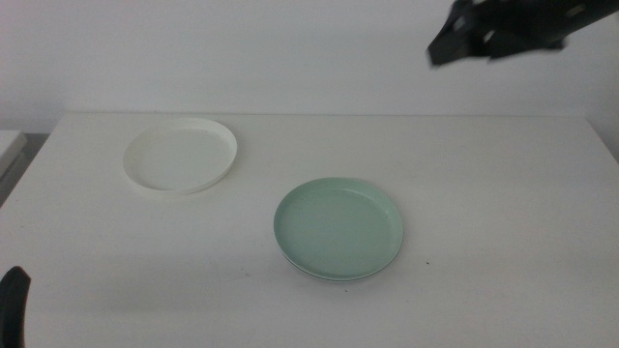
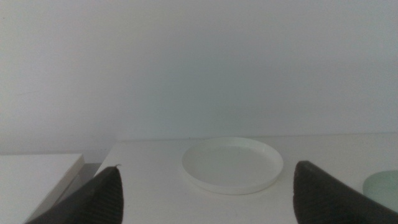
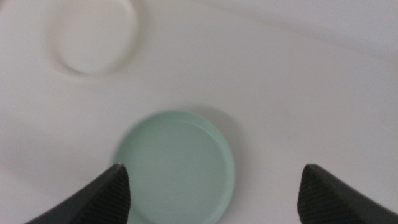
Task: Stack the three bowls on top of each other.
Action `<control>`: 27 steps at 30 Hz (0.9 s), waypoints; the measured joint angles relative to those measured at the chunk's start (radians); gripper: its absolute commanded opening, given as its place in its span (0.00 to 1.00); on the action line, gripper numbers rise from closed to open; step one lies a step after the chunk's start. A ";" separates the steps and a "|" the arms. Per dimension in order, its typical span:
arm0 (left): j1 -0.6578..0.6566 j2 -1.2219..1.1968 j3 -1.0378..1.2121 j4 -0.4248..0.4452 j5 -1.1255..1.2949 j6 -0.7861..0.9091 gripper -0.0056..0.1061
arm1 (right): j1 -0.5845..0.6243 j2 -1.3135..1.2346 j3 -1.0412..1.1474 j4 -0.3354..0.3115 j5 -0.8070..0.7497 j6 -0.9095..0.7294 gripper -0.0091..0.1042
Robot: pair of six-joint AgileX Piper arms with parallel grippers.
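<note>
From the middle view we see the pale green, shallow round plastic bowl [image 1: 338,227] near the middle of the white worktop [image 1: 503,222]. A second rim peeks out just below its near edge, so we judge that it already sits on another bowl, probably the grey one, though its colour is too faint to tell. The white, shallow round plastic bowl [image 1: 181,155] lies well apart, beyond the green bowl and toward the left arm's side; it is empty, as is the green one. The right pincer [image 1: 503,29] hangs high above the far right of the worktop, well clear of the green bowl, holding nothing. Only a dark tip of the left pincer [image 1: 14,300] shows at the near left edge, which looks like a waiting pose.

In the left wrist view the left pincer [image 2: 205,190] has its jaws spread wide and empty, facing the white bowl [image 2: 232,164], with the green bowl's edge [image 2: 382,186] to one side. We judge this arm well set to fetch the white bowl.

In the right wrist view the right pincer [image 3: 214,193] stands wide open and empty above the green bowl [image 3: 175,165]; the white bowl [image 3: 93,36] lies well beyond it.
</note>
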State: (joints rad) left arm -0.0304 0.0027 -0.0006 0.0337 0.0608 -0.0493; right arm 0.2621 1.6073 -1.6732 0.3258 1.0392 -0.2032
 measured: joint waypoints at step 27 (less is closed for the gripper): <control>0.000 0.000 0.000 0.000 0.000 0.000 0.89 | -0.002 -0.739 0.581 0.179 -0.107 -0.255 0.84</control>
State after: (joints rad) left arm -0.0304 0.0027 -0.0006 0.0337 0.0608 -0.0493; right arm 0.2605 0.8681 -1.0924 0.5048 0.9326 -0.4578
